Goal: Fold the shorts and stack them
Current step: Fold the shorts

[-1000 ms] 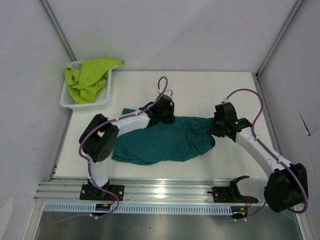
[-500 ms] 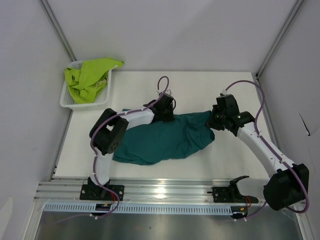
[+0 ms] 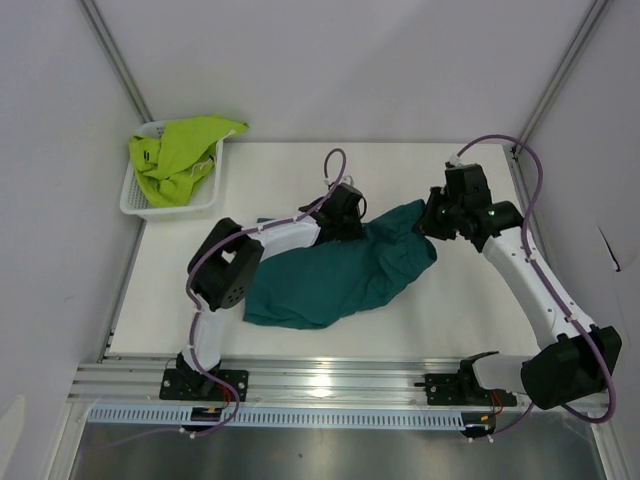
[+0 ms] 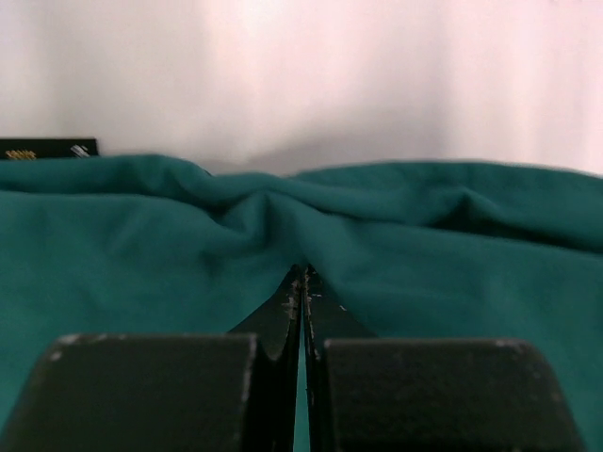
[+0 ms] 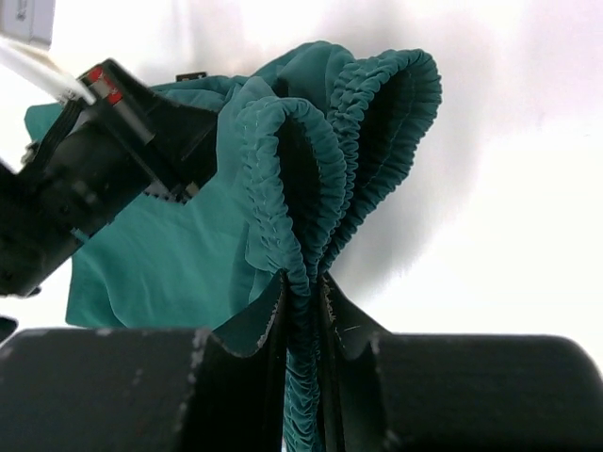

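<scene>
Pinching the dark teal shorts (image 3: 330, 285), which lay spread across the worktop (image 3: 450, 320) at frame centre, the left jaws were shut on a fold at their upper edge and the right jaws clamped the bunched waistband (image 5: 283, 169) at right. The lime shorts (image 3: 180, 155) sat heaped in the basket (image 3: 128, 205), upper left.

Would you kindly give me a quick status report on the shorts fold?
Left gripper shut on teal shorts. Right gripper shut on their gathered waistband. Lime shorts in basket. No obstruction seen.
</scene>
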Robot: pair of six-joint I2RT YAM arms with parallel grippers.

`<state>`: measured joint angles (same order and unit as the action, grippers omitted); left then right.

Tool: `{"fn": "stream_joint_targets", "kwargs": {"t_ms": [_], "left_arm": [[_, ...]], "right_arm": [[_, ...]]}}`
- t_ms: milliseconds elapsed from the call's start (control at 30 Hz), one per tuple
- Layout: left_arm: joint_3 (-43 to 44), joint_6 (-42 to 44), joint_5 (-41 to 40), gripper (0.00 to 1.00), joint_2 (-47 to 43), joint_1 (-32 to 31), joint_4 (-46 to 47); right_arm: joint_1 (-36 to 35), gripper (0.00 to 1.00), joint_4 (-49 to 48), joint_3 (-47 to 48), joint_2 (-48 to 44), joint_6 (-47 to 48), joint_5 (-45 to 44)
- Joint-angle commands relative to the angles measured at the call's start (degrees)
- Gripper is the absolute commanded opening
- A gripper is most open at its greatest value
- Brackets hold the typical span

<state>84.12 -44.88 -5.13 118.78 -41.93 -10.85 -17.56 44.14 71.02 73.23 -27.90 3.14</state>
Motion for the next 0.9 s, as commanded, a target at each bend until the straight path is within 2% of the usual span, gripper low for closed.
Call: {"fn": "stream_joint_targets", "kwargs": {"t_ms": [0,133,233,367,400,467,500,533,633,733,867], "left_arm": [[4.47,-1.7,1.78,0.0,-0.65,-1.48,0.14],[0.54,0.14,0.73,0.05,-7.57,-0.52,-1.71],[-2.54,1.81,2.13,0.04,-13.98,1.58,-4.78],[-10.71,3.22,3.71,0.06,-23.14,5.89,-5.59],[-15.86,3.57,4.15,0.07,-24.9,8.25,-5.5],[-18.97,4.27,6.6,0.13,-29.28,10.89,-5.49],[-23.25,4.8,7.05,0.17,-30.61,13.52,-5.58],[-24.77,4.98,8.28,0.24,-31.93,14.94,-5.5],[-32.68,5.51,10.31,0.34,-36.51,19.77,-3.39],[-34.72,6.74,10.05,0.45,-38.45,23.03,-4.26],[-35.42,8.23,13.19,0.5,-36.61,27.77,-5.23]], "right_arm": [[3.48,0.0,2.08,5.34,0.51,3.63,2.66],[5.6,0.0,5.07,8.15,1.91,6.01,5.03],[6.05,0.0,6.48,9.91,2.79,7.24,5.39],[6.22,0.0,7.8,11.5,3.5,8.74,5.74],[6.31,0.0,8.06,11.77,3.67,8.91,5.65],[6.31,0.0,8.51,12.21,3.85,9.27,5.39],[6.31,0.0,8.68,12.47,4.02,9.35,5.39],[6.31,0.0,8.86,12.56,4.11,9.27,5.04],[6.05,0.0,8.86,12.91,4.46,9.27,5.48],[5.08,0.0,9.38,13.88,4.99,9.09,4.51],[3.68,0.0,10.26,15.46,5.78,9.0,2.14]]}}
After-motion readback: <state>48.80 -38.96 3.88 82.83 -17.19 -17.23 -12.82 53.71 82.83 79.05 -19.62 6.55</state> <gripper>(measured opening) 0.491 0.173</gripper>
